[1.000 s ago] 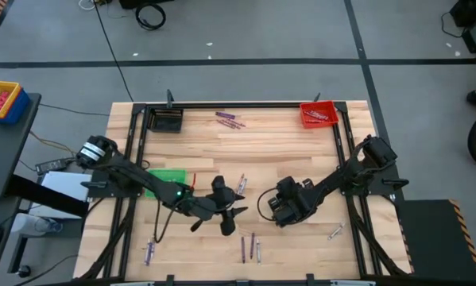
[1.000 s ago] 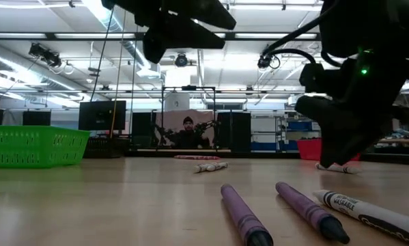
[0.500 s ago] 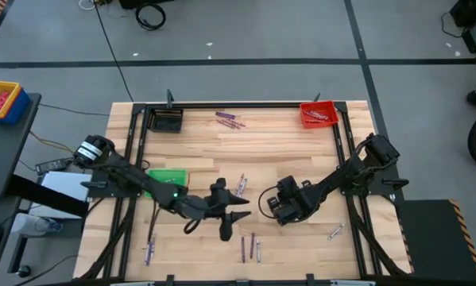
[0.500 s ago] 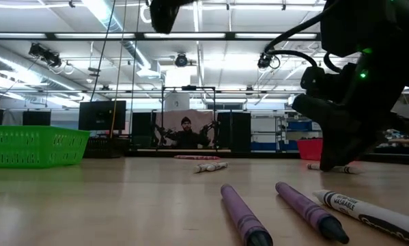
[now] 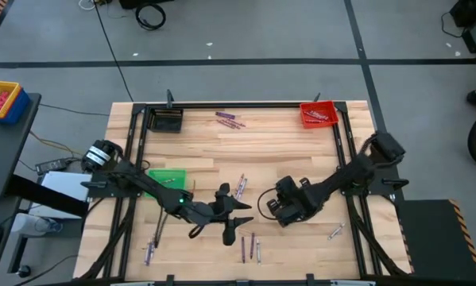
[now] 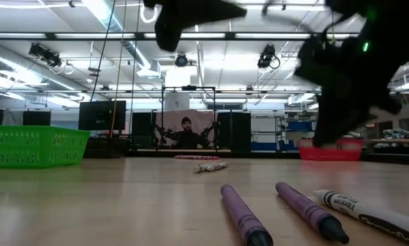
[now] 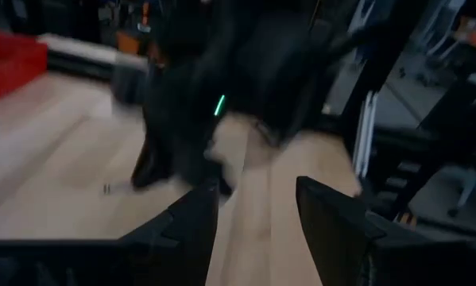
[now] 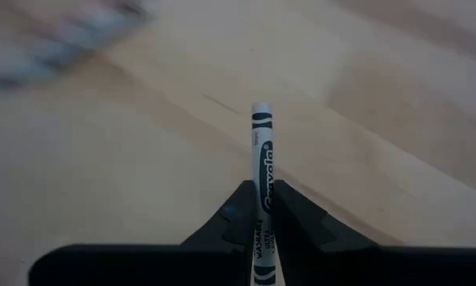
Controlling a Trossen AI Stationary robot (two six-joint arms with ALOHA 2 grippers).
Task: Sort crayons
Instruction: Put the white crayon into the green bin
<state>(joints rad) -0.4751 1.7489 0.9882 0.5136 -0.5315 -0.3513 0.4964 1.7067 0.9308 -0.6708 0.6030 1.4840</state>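
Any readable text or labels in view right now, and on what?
"Crayola": white crayon clamped in the right tool, lengthwise on its wrapper.
"WASHABLE": same crayon, near the fingers; the line below it is partly hidden.
"WASHABLE": white crayon lying on the table, low view; its larger lettering is cut off.
Purple crayons: unreadable.

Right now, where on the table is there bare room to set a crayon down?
Bare wood lies between the black bin and green basket, and below the red bin along the right side. It is crowded mid-front: the left gripper, the right gripper holding a white crayon, and loose crayons.
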